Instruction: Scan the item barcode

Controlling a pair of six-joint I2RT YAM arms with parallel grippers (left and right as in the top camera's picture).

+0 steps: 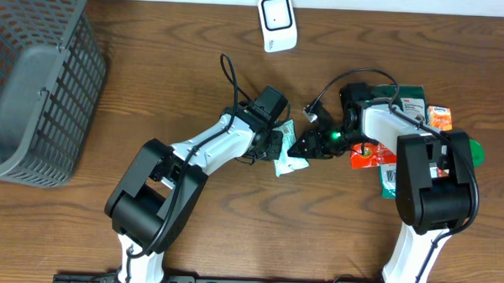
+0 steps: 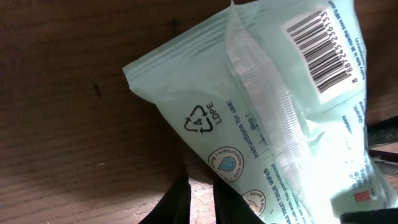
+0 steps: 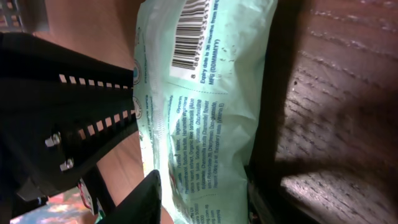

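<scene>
From my station, the wooden counter (image 1: 153,88) fills the overhead view, with the grey mesh basket (image 1: 27,83) at its far left edge. Both arms lean in toward the middle: the left arm (image 1: 210,148) reaches from the lower left, and the right arm (image 1: 427,181) bends back from the right side. Under the right arm's elbow sits a heap of packaged goods (image 1: 417,109), green, orange and red wrappers lying together. The white scanner (image 1: 275,22) stands at the top centre of the counter, well apart from both arms.

The item, a pale green packet (image 1: 289,162), is at mid-counter between the two wrists. My left claw (image 2: 200,198) is slightly open at the edge of it, the dark fingers not pinching the wrapper. My right claw (image 3: 205,193) straddles the packet, one finger on each long side; I cannot tell whether those fingers are actually pressing on it or just standing beside it.

The barcode (image 2: 323,50) sits at the end of the packet away from the left claw's fingers, and it shows clearly in both wrist views.
</scene>
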